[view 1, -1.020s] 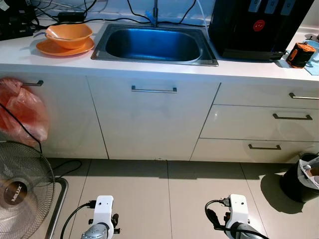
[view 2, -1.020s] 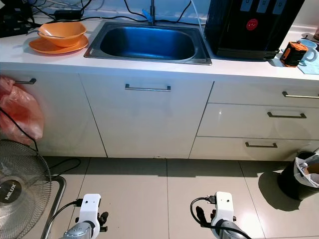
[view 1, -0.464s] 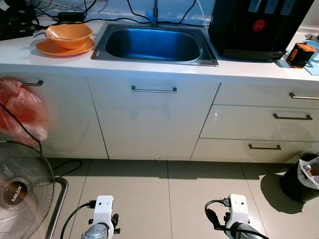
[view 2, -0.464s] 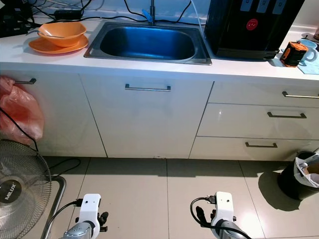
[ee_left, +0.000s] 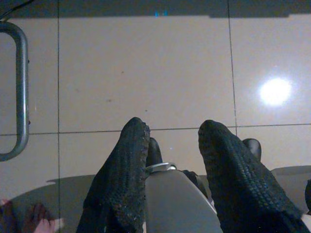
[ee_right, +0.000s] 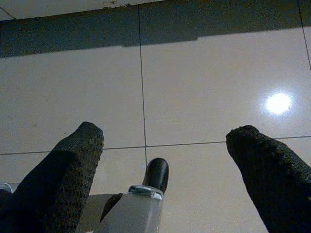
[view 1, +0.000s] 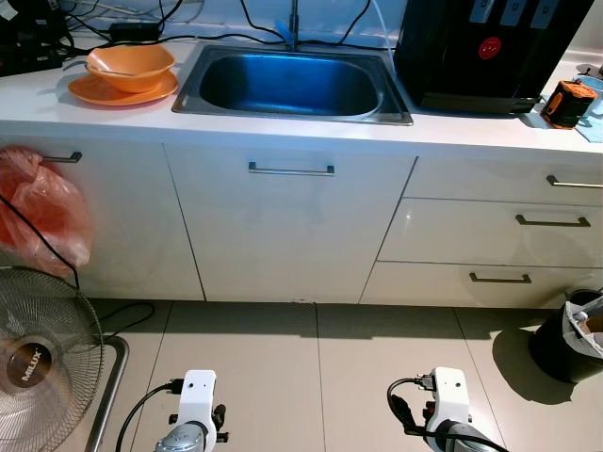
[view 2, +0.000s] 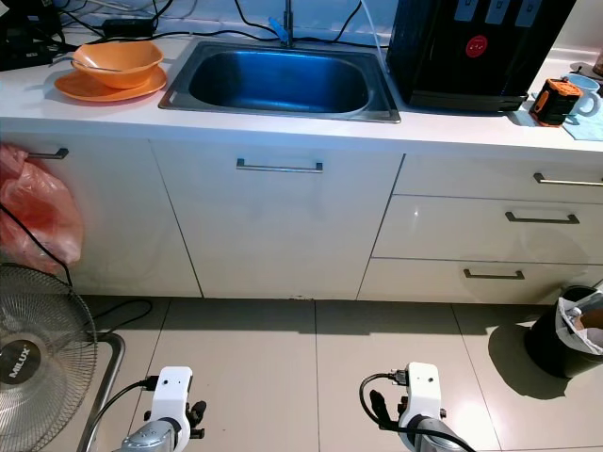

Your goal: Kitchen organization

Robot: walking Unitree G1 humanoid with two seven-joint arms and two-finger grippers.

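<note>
Facing the white table (view 1: 283,127): orange bowl (view 1: 130,66) sits on an orange plate (view 1: 121,91), left of the sink (view 1: 292,85). Both arms hang idle over the floor tiles (view 1: 311,367) — left gripper (ee_left: 170,136) jaws parted, empty; right gripper (ee_right: 163,138) jaws spread wide, empty.

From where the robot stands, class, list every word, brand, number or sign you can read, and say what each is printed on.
"MILUX": on the round hub of the floor fan, bottom left by the cabinets.
Red round sticker on the black dispenser by the sink: white marks, too small to read.
Orange-and-black object on the counter's right end: no print readable.
Nothing else carries legible text.
</note>
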